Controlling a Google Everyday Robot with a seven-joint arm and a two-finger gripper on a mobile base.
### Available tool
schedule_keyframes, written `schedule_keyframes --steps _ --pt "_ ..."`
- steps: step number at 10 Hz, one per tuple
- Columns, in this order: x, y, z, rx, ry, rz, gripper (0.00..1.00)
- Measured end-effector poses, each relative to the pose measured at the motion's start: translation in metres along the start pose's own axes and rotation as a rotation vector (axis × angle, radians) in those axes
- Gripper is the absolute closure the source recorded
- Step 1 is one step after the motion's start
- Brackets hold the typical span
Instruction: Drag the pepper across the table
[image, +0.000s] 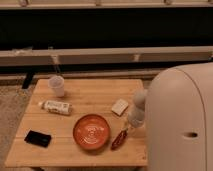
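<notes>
Gripper (128, 129) sits low at the pepper (119, 139), beside the orange bowl (92, 132) on the table (90, 97); the arm's white housing (180, 120) hides much.

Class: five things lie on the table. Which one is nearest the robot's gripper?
The pepper, the small dark red chili right of the orange bowl. The gripper sits just above its upper end; the cup, bottle and black phone lie farther left.

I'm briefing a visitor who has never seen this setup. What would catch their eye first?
The robot's big white body fills the right side, its arm reaching down to the table. The pincer sits at the upper end of the dark red pepper, near the front right edge. Just left lies a round orange bowl.
</notes>
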Motion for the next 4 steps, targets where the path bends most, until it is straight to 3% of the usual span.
schedule_keyframes --steps 4 --pt "-0.015 -0.003 -0.008 -0.02 -0.002 -0.019 0.91"
